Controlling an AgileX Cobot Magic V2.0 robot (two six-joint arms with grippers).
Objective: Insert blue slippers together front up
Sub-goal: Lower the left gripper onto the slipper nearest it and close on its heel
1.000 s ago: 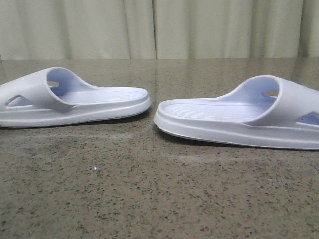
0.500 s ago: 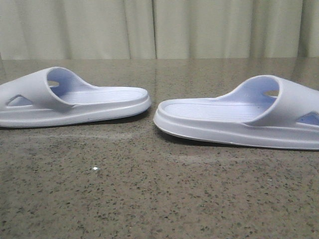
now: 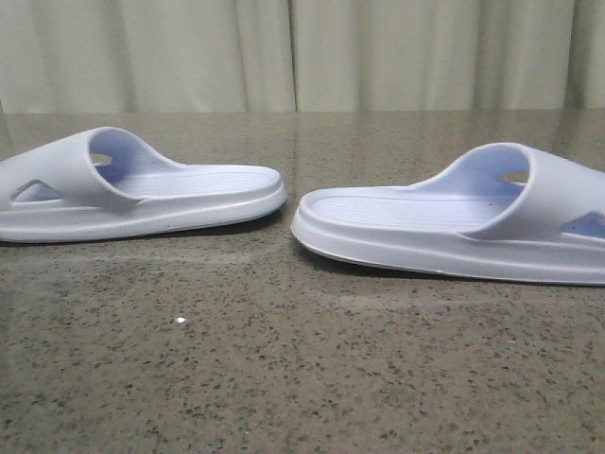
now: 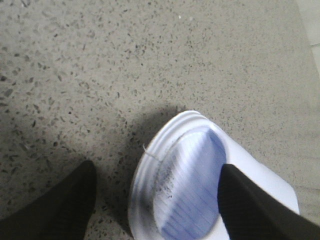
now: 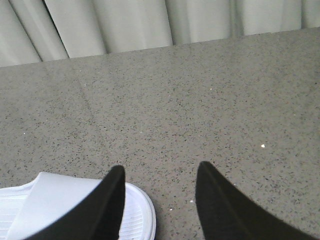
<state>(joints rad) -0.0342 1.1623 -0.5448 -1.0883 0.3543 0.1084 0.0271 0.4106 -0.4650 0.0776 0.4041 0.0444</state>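
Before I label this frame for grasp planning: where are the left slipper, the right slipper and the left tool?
left slipper [image 3: 57, 175], front view, on its strap.
right slipper [image 3: 397, 210], front view, on its ribbed footbed.
left tool [image 4: 157, 197], left wrist view, midway between fingertips.

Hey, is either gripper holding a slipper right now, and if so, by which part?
Nothing is held. The left gripper is open above one slipper's toe end; the right gripper is open beside the other slipper.

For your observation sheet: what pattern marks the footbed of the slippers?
Fine parallel ribs across the pale blue-white foam slipper's footbed, clearest in the front view.
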